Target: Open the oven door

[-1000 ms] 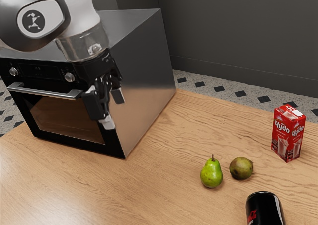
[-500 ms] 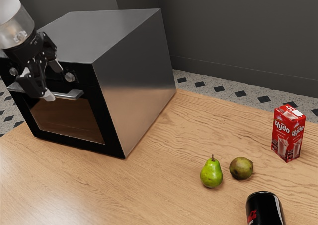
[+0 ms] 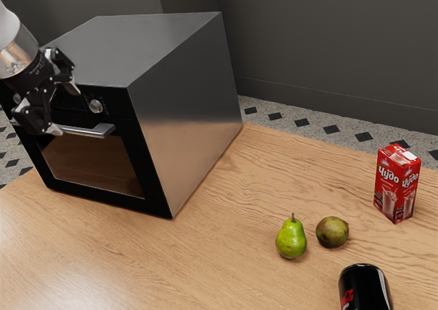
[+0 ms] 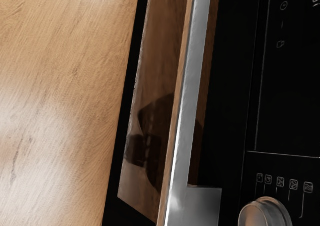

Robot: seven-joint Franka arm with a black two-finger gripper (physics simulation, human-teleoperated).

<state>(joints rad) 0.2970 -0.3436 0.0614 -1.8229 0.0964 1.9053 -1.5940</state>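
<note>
The oven door (image 3: 96, 165) is on the front of the oven (image 3: 185, 111), at the exterior view's left. It looks shut, flat against the front. So the big job is not done, as far as I can see: no gap shows around the door.

The hand (image 3: 63, 109) is up by the long metal handle (image 3: 87, 130), so getting near it looks done. Its two fingers are apart, and it is not clamped on anything. I can't tell if a finger touches the handle. What is left is to get a good hold or hook on the handle, then pull the door out and down, I think. A pull with a bad hold could slip off.

The knob (image 3: 96, 106) sits just above the handle. The oven stands on the wooden desk (image 3: 205, 255). Well apart from it, to the exterior view's right, are a green pear (image 3: 291, 239), a round brown-green fruit (image 3: 332, 232), a red drink carton (image 3: 397, 183) standing up, and a black can (image 3: 365, 289) on the near side.
</note>
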